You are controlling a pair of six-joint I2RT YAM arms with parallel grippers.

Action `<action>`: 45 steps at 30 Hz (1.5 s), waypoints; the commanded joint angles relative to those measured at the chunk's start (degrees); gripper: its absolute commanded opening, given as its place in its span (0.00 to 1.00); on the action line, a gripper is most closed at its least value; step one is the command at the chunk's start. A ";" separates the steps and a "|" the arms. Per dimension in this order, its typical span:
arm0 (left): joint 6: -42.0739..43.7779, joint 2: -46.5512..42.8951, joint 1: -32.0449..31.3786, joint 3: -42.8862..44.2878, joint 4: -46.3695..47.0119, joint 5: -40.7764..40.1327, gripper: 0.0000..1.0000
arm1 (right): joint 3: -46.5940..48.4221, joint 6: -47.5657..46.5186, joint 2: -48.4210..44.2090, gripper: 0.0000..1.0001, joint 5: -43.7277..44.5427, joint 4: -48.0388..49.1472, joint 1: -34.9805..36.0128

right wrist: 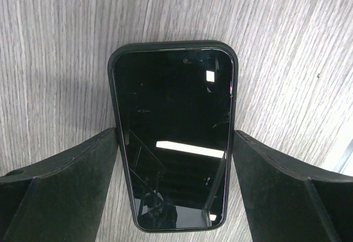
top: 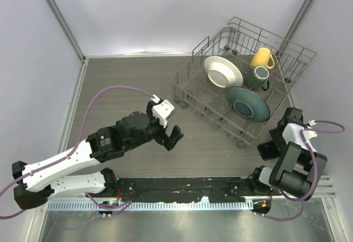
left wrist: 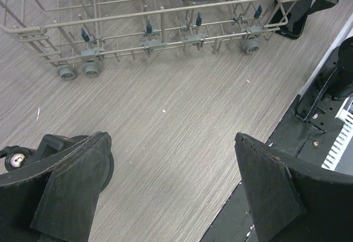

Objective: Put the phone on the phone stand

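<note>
Right fingers (right wrist: 60,187) flank the phone (right wrist: 174,143), grip unclear; left fingers (left wrist: 71,192) spread wide, empty. Phone lies flat beside dish rack (top: 201,96); phone stand partly seen, placing undone.

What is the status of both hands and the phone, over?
Left hand open, empty. Right hand astride phone, flat on table; grip unclear. Stand partly in sight.
</note>
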 commanded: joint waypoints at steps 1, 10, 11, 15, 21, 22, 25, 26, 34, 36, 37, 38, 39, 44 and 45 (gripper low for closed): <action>-0.61 -0.21 0.37 0.64 1.52 0.71 1.00 | -0.14 1.47 1.32 0.88 -0.79 -1.27 2.12; -0.70 -0.39 0.72 0.56 1.44 0.54 1.00 | -3.74 4.90 3.78 0.86 -4.21 4.00 2.83; -0.62 -0.39 0.72 0.47 1.44 0.54 1.00 | -4.09 5.08 3.25 0.80 -4.12 4.87 2.83; -0.62 -0.21 0.81 0.47 1.44 0.63 1.00 | -5.15 5.34 1.50 0.70 -3.16 5.76 2.83; -0.62 -0.04 0.81 0.47 1.44 0.80 1.00 | -5.85 6.48 -1.14 0.24 -1.49 5.50 2.74; -0.70 0.05 0.90 0.47 1.52 0.72 1.00 | -5.94 6.66 -2.10 0.18 -0.79 5.41 2.74; -0.79 0.14 0.90 0.47 1.61 0.98 1.00 | -6.20 6.83 -5.43 0.01 0.10 5.32 2.74; -0.70 0.23 0.90 0.56 1.61 0.98 1.00 | -6.29 6.75 -6.58 0.01 0.45 5.15 2.74; -1.05 0.49 0.90 0.56 1.79 1.68 1.00 | -4.45 5.43 -21.43 0.01 6.16 -0.47 2.74; -1.05 0.23 0.90 0.47 1.79 1.77 1.00 | -3.92 4.55 -25.39 0.01 6.78 -1.27 2.74; -1.14 0.05 0.90 0.47 1.79 1.86 1.00 | -3.74 4.38 -26.45 0.01 7.04 -2.14 2.74; -1.14 -0.12 0.90 0.38 1.79 1.86 1.00 | -3.31 4.37 -27.68 0.01 7.13 -2.67 2.74; -1.23 -0.21 0.90 0.38 1.88 1.86 1.00 | -3.04 4.55 -28.12 0.01 7.13 -3.02 2.74; -1.40 -0.83 0.90 0.29 2.05 2.03 1.00 | -1.11 5.52 -29.36 0.01 6.95 -5.05 2.74; -1.41 -0.91 0.90 0.21 1.97 2.12 1.00 | -0.76 5.60 -30.40 0.01 7.56 -5.40 2.74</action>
